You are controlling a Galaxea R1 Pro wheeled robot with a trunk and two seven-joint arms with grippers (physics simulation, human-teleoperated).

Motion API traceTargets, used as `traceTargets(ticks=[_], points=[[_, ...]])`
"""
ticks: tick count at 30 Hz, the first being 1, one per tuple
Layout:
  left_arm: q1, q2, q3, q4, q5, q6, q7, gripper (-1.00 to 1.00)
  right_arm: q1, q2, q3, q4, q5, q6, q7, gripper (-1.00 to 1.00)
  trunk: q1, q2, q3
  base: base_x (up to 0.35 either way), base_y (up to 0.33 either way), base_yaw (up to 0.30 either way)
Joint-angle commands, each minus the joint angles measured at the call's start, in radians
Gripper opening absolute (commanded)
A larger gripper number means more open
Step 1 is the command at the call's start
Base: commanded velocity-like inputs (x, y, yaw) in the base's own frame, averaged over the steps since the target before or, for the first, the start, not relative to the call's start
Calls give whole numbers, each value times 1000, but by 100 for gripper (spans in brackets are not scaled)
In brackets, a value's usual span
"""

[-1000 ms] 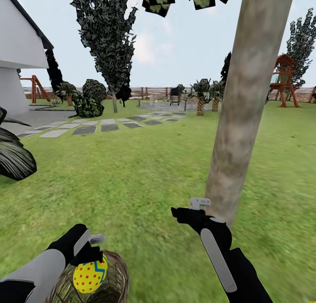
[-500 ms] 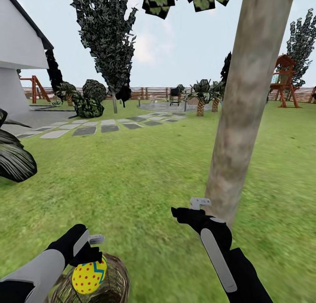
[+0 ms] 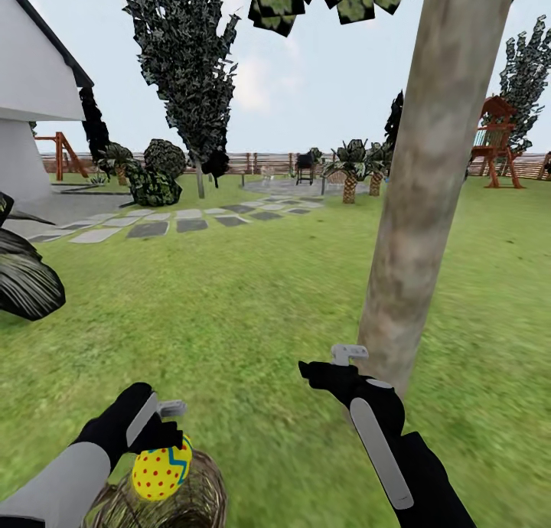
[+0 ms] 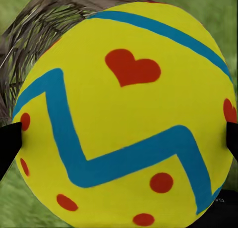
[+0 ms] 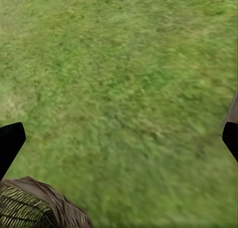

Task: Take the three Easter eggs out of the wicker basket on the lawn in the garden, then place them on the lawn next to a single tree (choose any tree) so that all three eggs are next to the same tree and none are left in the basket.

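Left gripper (image 3: 158, 445) clamped on an Easter egg (image 3: 161, 473) just above the wicker basket (image 3: 195, 497). Right gripper (image 3: 325, 366), fingers apart, near the tree (image 3: 417, 206).

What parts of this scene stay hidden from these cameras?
- Basket inside: in the head view, the wicker basket is cut by the bottom edge and the held egg covers it, so other eggs cannot be counted.
- Left wrist view: the egg blocks nearly everything behind.
- Tree: its top is cut off.
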Motion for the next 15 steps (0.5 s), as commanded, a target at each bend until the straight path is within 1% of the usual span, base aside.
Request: traceTargets(ticks=[1, 3, 5, 15], points=[[26, 2, -5, -65, 7, 8, 9, -100, -1, 0, 1, -1, -10, 2, -10, 100, -4, 7, 2, 0, 0, 0], [61, 2, -2, -142, 6, 8, 9, -100, -1, 0, 1, -1, -11, 2, -10, 100, -12, 21, 8, 0, 0, 0], [76, 2, -1, -174, 6, 8, 9, -100, -1, 0, 2, -1, -11, 2, -10, 100, -19, 35, 15, 0, 0, 0], [86, 3, 1, -240, 5, 8, 9, -100, -1, 0, 1, 0, -9, 2, -10, 100, -58, 105, 46, 0, 0, 0]])
